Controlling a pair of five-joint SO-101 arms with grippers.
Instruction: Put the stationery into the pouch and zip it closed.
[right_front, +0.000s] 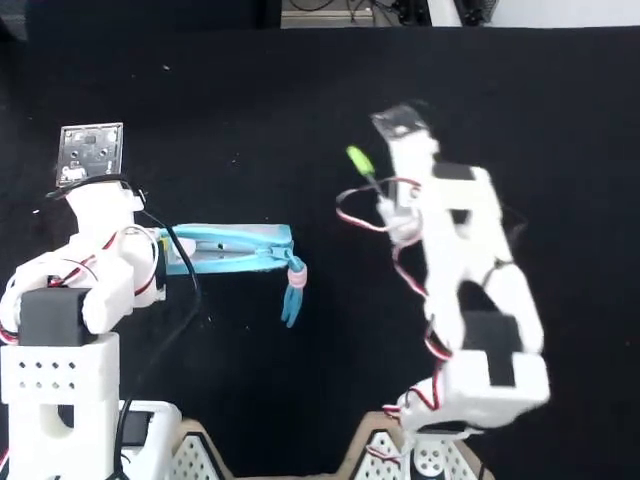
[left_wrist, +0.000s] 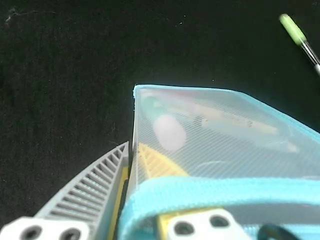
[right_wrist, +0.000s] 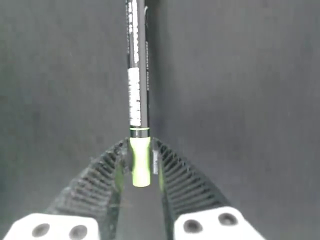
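Note:
The light-blue mesh pouch (right_front: 235, 248) is held up above the black table, its zipper strap (right_front: 293, 290) hanging off the right end. My left gripper (right_front: 170, 255) is shut on the pouch's left end. In the left wrist view its ribbed finger (left_wrist: 100, 185) presses against the pouch (left_wrist: 215, 145), and a white eraser-like piece (left_wrist: 169, 131) and long items show through the mesh. A black pen with a green cap (right_front: 358, 160) lies right of the pouch. My right gripper (right_wrist: 140, 150) is shut on the pen's green cap (right_wrist: 141, 165), with the black barrel pointing away from it.
A grey square plate (right_front: 90, 150) sits at the far left on the left arm. The right arm (right_front: 470, 280) stretches from the front edge toward the table's middle. Bare black cloth (right_front: 520, 120) spreads to the right and the back.

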